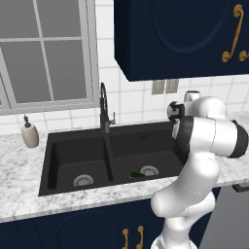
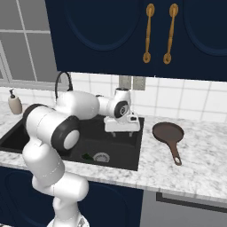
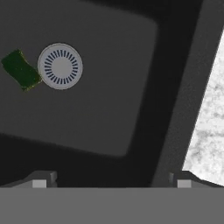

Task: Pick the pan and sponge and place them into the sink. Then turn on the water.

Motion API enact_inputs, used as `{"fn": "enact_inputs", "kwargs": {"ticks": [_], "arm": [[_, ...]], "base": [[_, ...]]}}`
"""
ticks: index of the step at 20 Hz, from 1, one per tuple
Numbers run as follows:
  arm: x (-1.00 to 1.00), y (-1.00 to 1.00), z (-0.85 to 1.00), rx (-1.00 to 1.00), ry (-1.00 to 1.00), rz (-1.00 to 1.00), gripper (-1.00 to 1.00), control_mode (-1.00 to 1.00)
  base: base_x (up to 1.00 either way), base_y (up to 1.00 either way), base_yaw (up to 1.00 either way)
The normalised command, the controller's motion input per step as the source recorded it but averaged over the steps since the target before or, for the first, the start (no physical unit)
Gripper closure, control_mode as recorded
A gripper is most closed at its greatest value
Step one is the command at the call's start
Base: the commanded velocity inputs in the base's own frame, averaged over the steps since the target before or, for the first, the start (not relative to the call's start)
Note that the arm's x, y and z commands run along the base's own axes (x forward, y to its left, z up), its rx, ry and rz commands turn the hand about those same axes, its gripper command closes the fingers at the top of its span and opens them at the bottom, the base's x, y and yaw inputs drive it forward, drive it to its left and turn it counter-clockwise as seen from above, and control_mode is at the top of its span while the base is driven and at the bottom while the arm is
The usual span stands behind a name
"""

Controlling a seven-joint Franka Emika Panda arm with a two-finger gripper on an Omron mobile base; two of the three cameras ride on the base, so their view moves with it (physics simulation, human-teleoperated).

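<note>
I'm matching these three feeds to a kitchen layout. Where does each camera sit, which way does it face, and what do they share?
Left base view: behind the arm's left, looking forward and down at the sink, faucet and soap dispenser; the white arm rises lower right.
Right base view: behind its right, over the pan on the counter; the arm rises lower left, gripper above the sink.
Hand view: looks down into a basin at the sponge beside the drain; open fingertips at the bottom.
All share the sponge's basin.

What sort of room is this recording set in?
A rendered home kitchen, by the look of it: a black double-basin sink with a gooseneck faucet set in a marble counter, navy cabinets above, and a frying pan on the counter.
</note>
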Motion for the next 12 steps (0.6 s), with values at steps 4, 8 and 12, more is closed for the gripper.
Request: {"fn": "enact_inputs", "kwargs": {"ticks": [4, 8, 12], "arm": [[-0.18, -0.45, 0.05, 0.07, -0.16, -0.01, -1.0, -1.0], [-0.01, -0.06, -0.01, -0.01, -0.04, 0.0, -1.0, -1.0], [-0.03, -0.05, 0.0, -0.02, 0.0, 0.0, -1.0, -1.0]], "base": [[0.0, 0.0, 0.0], [0.0, 0.0, 0.0], [0.0, 0.0, 0.0]]}}
